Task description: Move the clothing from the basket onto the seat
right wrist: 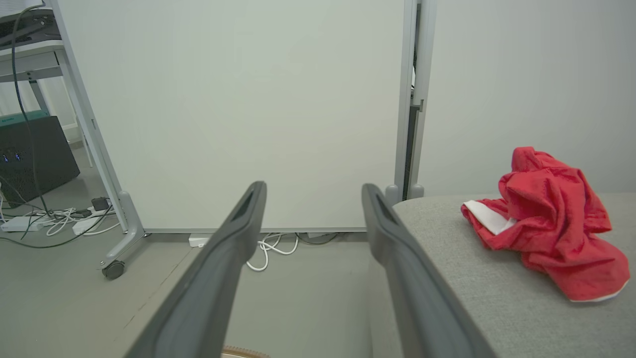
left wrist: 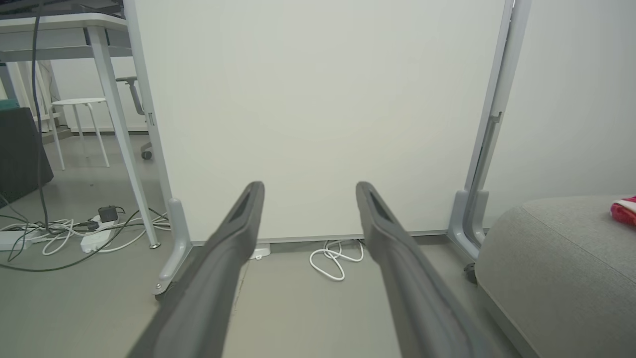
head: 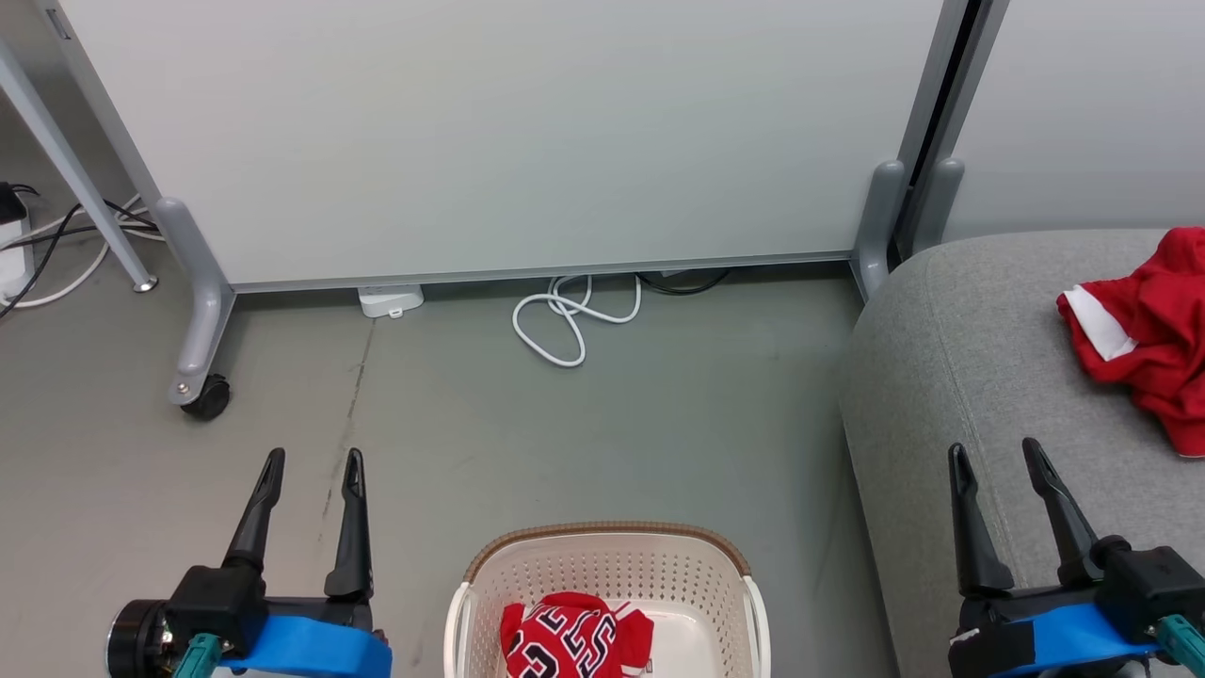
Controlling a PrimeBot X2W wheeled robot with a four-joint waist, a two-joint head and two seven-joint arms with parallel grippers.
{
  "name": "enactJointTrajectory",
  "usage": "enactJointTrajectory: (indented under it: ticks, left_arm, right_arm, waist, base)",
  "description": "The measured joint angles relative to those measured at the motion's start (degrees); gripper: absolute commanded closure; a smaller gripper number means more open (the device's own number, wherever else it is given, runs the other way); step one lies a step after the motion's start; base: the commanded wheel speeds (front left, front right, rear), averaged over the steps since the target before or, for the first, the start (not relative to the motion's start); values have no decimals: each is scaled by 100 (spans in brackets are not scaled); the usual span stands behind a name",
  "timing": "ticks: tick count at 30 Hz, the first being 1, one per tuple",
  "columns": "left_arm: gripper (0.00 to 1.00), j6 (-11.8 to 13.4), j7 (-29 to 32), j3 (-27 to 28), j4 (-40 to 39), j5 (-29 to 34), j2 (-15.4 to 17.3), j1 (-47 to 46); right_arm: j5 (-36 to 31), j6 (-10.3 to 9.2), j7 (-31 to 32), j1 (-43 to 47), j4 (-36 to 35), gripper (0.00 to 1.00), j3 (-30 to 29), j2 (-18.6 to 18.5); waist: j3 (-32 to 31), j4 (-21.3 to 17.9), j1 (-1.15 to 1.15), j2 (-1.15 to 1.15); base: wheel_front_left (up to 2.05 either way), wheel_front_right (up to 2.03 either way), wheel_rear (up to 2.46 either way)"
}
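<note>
A cream basket (head: 610, 563) with a brown rim stands on the floor at the bottom centre of the head view, with a crumpled red jersey (head: 574, 638) with black-and-white numerals inside. A plainer red garment (head: 1144, 334) with white trim lies bunched on the grey seat (head: 951, 377) at the right; the right wrist view has the same garment (right wrist: 546, 228) on the seat (right wrist: 472, 293). My left gripper (head: 313, 463) hovers open and empty over the floor left of the basket. Above the seat's left edge my right gripper (head: 995, 454) stands open and empty.
A white partition panel (head: 508, 132) on castor feet (head: 202, 395) closes off the back. A coiled white cable (head: 570, 320) and a small white box (head: 391, 299) lie at its base. More cables and power strips (left wrist: 74, 231) lie under a table at the left.
</note>
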Motion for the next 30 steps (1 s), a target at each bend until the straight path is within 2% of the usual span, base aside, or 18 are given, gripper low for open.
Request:
enactJointTrajectory:
  ticks: [9,16,19,30]
  left_arm:
    - [0,-186,0,-608,493,203,209,-661]
    - [0,-198,-4,-1233,1053,240,349,-1362]
    - [0,-215,-4,-1857,1490,157,467,-1830]
    - [0,-224,-4,-3267,2754,-190,678,-3150]
  right_arm:
    - [-53,0,0,-204,-59,0,174,2]
    - [-147,0,0,-607,-138,0,364,5]
    - [-235,0,0,-924,-216,0,469,5]
    - [-363,0,0,-1807,-455,0,726,4]
  waist:
    - [338,-124,0,0]
    - [807,-343,1,0]
    - [1215,-523,1,0]
    - [2395,-974,1,-1]
  base:
    - [0,0,0]
    - [0,0,0]
    - [0,0,0]
    - [0,0,0]
